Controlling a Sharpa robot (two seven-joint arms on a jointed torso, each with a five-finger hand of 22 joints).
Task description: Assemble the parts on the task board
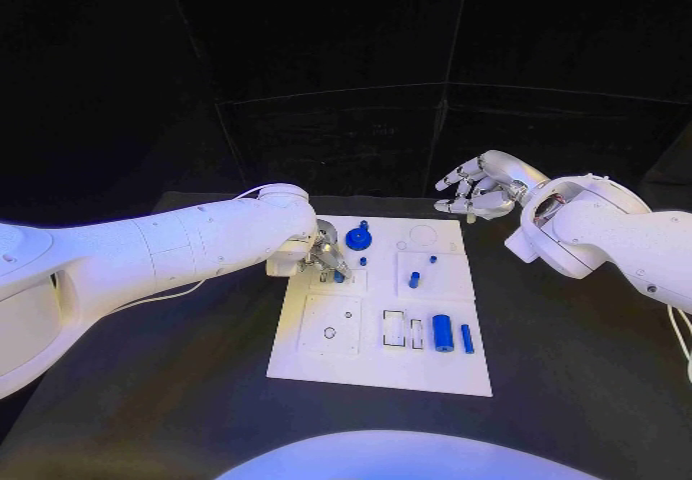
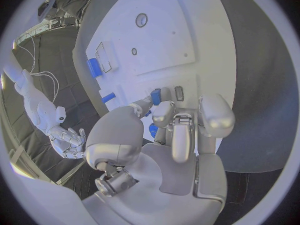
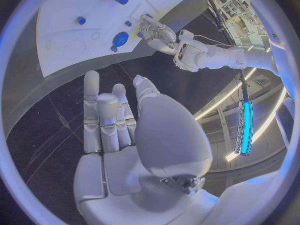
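Nearest the head camera lay the near edge of the white task board [image 1: 378, 370], which stretched away across the middle of the black table [image 1: 173, 400]. Toward that near end, on the board's right side, a blue cylinder [image 1: 443, 331] lay on its side with a thinner blue pin [image 1: 467, 338] just beside it, both next to a pair of small rectangular recesses [image 1: 402, 329]. Further up the board stood a short blue peg [image 1: 414, 280] and a smaller blue stub [image 1: 433, 260]; a round blue gear-like part [image 1: 358, 238] sat near the far end, to the left of a faint circular recess [image 1: 421, 236].

The left hand [image 1: 323, 258] was down over the board's left edge, fingers drawn together at a small blue part [image 2: 155, 96] — in the left wrist view the fingertips [image 2: 164, 109] closed round it, touching it from both sides, so the piece appeared pinched. Whether that piece stood in a socket or was lifted just clear of the board could not be told.

The right hand [image 1: 480, 186] hovered beyond the board's far right corner, over bare black table and well apart from every part. Its fingers [image 3: 103, 115] were bent, curled part way — holding nothing.
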